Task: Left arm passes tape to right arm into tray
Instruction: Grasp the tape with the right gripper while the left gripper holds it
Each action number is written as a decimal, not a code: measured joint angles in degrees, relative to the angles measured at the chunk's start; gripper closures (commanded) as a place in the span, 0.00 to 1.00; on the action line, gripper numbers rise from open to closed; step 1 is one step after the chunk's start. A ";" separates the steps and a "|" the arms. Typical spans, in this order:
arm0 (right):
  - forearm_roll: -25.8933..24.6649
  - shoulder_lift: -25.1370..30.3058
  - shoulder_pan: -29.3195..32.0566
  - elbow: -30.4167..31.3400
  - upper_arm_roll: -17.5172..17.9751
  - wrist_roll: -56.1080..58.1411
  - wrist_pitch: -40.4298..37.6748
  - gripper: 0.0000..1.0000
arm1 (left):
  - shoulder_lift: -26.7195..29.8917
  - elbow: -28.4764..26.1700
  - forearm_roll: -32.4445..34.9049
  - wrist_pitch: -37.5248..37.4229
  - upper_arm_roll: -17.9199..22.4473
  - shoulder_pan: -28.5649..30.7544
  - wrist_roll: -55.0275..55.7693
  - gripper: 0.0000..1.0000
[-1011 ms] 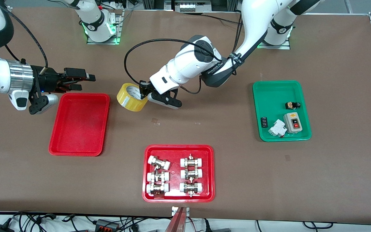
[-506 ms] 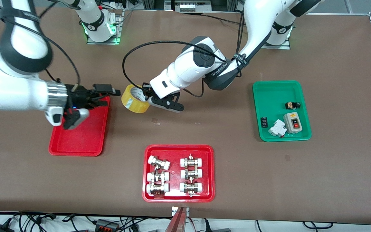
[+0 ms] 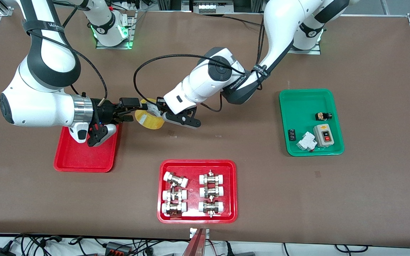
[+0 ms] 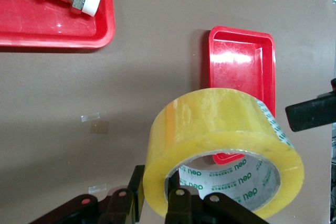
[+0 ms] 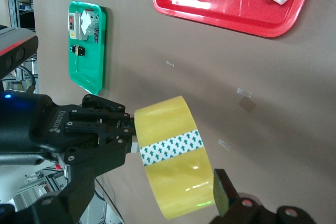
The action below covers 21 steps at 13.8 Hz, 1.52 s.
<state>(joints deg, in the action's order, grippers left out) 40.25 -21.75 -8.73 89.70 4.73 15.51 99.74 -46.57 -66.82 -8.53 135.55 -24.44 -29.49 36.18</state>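
The tape hangs clamped in the left gripper, above bare table beside the tray. The right gripper, fingers spread, brackets its rim: handover pending. Next, presumably, left releases before right closes.

We see a brown matte table carrying three trays: a plain red rectangular plastic tray toward the right arm's end, a green plastic tray toward the left arm's end, and, nearest the front camera, a red tray of white-capped metal fittings.
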 measured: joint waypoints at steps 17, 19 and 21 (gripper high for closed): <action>-0.27 -1.81 -0.62 0.19 -0.26 3.24 2.31 1.00 | -0.74 1.77 0.01 0.00 0.73 -0.54 -0.49 0.01; -0.21 -1.81 -0.68 -0.01 -0.24 3.21 2.38 1.00 | -0.74 2.16 1.58 0.03 0.90 -0.53 -0.68 0.00; -0.21 -1.81 -0.71 -0.24 -0.24 3.06 2.42 1.00 | -0.74 2.93 3.45 0.06 1.17 -0.06 -0.64 0.00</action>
<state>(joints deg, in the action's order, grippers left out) 40.05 -23.55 -9.44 89.46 4.50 18.57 102.16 -47.31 -63.90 -5.08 135.61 -23.26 -29.55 35.54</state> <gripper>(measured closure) 0.401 0.537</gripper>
